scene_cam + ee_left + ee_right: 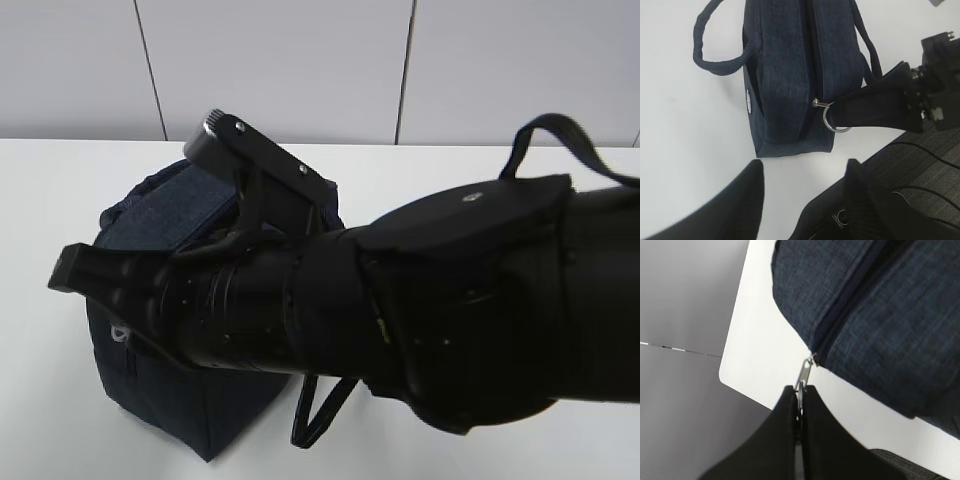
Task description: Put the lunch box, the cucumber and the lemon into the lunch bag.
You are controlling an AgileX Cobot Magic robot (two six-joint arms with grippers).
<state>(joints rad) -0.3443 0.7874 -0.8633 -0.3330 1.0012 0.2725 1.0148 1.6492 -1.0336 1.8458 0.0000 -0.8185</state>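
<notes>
The dark navy lunch bag [785,75] stands on the white table [680,140]; it also shows in the exterior view [170,390] and the right wrist view [880,315]. Its top zipper looks closed. My right gripper [800,390] is shut on the silver ring pull [832,120] at the end of the zipper. My left gripper [804,165] is open and empty, just off that end of the bag, above the table. The lunch box, the cucumber and the lemon are out of view.
A black arm [400,290] fills much of the exterior view and hides the bag's right part. The bag's loop handles [715,60] hang to both sides. The table edge [735,385] lies close to the right gripper. Dark cables [920,165] lie beyond the table.
</notes>
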